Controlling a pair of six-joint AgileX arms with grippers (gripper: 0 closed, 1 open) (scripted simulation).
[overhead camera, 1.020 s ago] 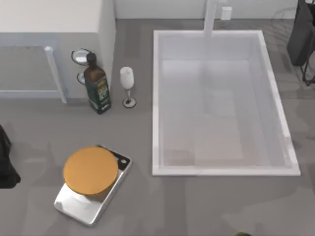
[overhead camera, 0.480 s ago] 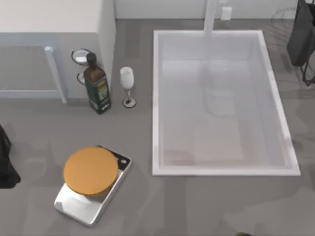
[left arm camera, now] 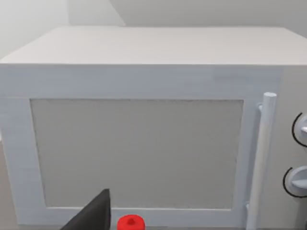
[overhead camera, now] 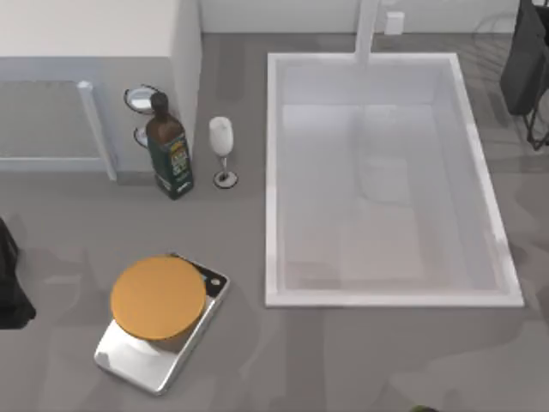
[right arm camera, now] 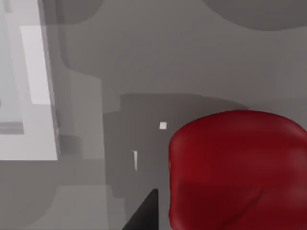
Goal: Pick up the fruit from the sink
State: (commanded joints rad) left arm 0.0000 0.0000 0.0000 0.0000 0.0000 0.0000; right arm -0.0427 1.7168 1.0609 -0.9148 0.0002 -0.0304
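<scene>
The fruit [right arm camera: 237, 170], glossy red and rounded, hangs close under my right wrist camera above the grey table, with my right gripper shut on it. One dark finger [right arm camera: 144, 215] shows beside it. A corner of the white sink [right arm camera: 29, 139] lies off to the side, and its shadowed basin [overhead camera: 386, 184] holds nothing. My right arm [overhead camera: 525, 60] is out of the top camera's view. My left arm [overhead camera: 10, 287] is parked at the left edge, with one dark finger [left arm camera: 91, 215] facing the microwave.
A white microwave [left arm camera: 144, 129] stands at the back left, with a dark bottle [overhead camera: 169, 148] and a wine glass [overhead camera: 222, 148] beside it. A silver scale with an orange disc [overhead camera: 159, 298] sits front left. The faucet post [overhead camera: 367, 30] rises behind the sink.
</scene>
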